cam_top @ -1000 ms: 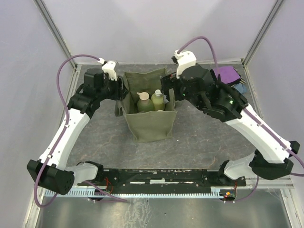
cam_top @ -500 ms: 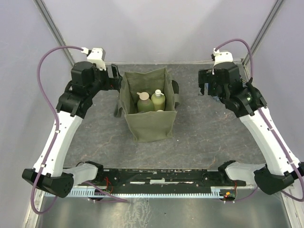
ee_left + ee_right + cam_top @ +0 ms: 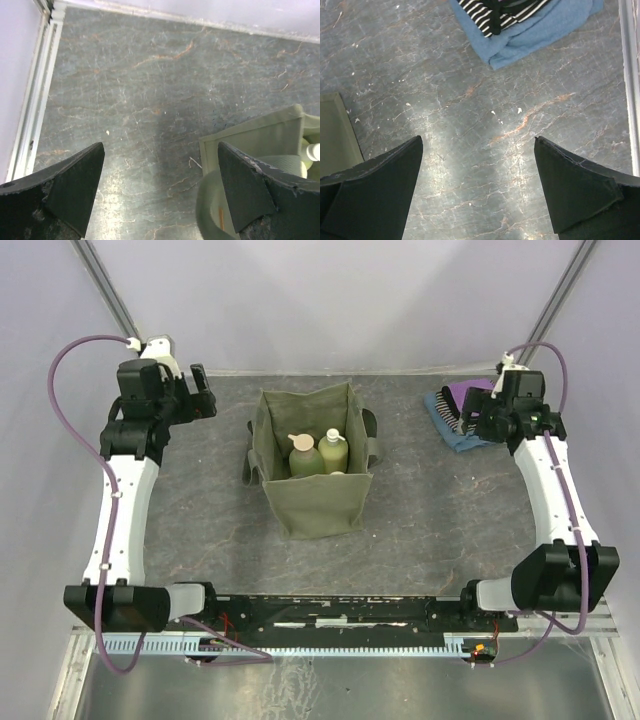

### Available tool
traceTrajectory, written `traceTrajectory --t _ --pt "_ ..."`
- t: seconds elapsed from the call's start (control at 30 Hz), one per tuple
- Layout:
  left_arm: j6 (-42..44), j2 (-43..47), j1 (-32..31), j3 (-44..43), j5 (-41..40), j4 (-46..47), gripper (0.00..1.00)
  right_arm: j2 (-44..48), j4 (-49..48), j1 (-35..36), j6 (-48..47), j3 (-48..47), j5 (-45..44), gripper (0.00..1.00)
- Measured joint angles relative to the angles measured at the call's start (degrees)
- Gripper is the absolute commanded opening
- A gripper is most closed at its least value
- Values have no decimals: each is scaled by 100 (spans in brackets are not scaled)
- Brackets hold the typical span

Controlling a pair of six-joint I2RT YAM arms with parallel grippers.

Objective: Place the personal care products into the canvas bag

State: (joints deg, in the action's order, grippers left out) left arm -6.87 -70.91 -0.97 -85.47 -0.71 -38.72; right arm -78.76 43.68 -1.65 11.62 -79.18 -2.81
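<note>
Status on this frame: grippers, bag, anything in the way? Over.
Left gripper open, empty. Right gripper open, empty. Canvas bag upright, centre; peach-capped bottle and pump bottle seen inside. Folded cloths far right, apart from the bag.

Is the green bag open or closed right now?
Open. The bag stands upright, mouth spread wide; a peach-capped bottle and a pump bottle show inside.

The bag (image 3: 315,505), bottles (image 3: 332,453) standing inside, is sitting right of the left gripper (image 3: 160,145)'s jaws and left of the right gripper (image 3: 478,137)'s; cloths (image 3: 530,27) are lying ahead of the latter.
</note>
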Motion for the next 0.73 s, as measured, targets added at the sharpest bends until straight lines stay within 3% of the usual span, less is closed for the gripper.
traceTrajectory --t 0.3,0.73 --pt "-367 -549 350 219 223 175 99 -205 -452 -560 251 348 393 100" --pt "-789 -407 345 616 -835 625 100 -385 -422 -555 243 352 275 100"
